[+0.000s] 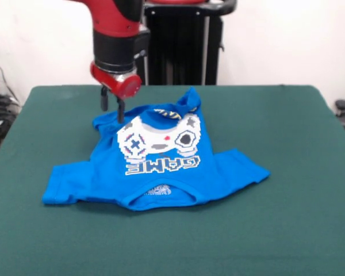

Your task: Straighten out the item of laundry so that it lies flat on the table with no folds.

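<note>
Laundry item: a small bright blue short-sleeved T-shirt (155, 172) printed with a white-grey pixel game controller and "GAME" lettering, shown lying near the middle of the large counter (287, 230) topped with dark green felt-like cloth. The neck opening is turned toward the camera and both sleeves are spread outward, while the hem end is bunched and raised into a peak at the far side. The red and black arm's gripper (112, 106) is seen at the far left corner of the garment; two dark jaws are visible, slightly apart, with one tip at the cloth edge and the other just outside it. No fabric is seen pinched between them.

The step in hand is judged to be the seizing of the folded hem. It would be done well if the jaws were lowered onto the top layer only, closed on the raised fold, and drawn away from the neck end, low over the counter, so that the lower layer is not dragged along.

Counted: one T-shirt, one counter, one arm with one gripper, two sleeves, one raised fold.
</note>
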